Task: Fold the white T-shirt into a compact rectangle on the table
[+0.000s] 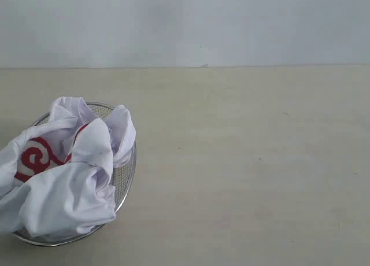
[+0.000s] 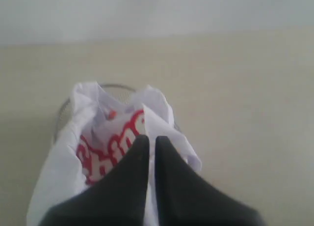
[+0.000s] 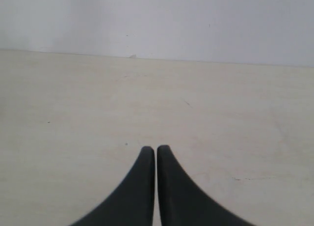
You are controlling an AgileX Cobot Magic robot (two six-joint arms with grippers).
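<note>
While left gripper (image 2: 147, 140) and right gripper (image 3: 156, 149) clench nothing, the white T-shirt (image 1: 72, 191) lies bunched, lettering (image 1: 36, 157) up.

The T-shirt (image 1: 69, 185) lies bunched in the basket (image 1: 125, 172) at the lower left of the frame, spilling over the basket's left rim. The basket stands on my bench (image 1: 248, 162), which runs off to the right and back to the wall (image 1: 185, 23) across the top. My left jaws point at the heap from well above. My right jaws face the bench, with the wall beyond.
</note>
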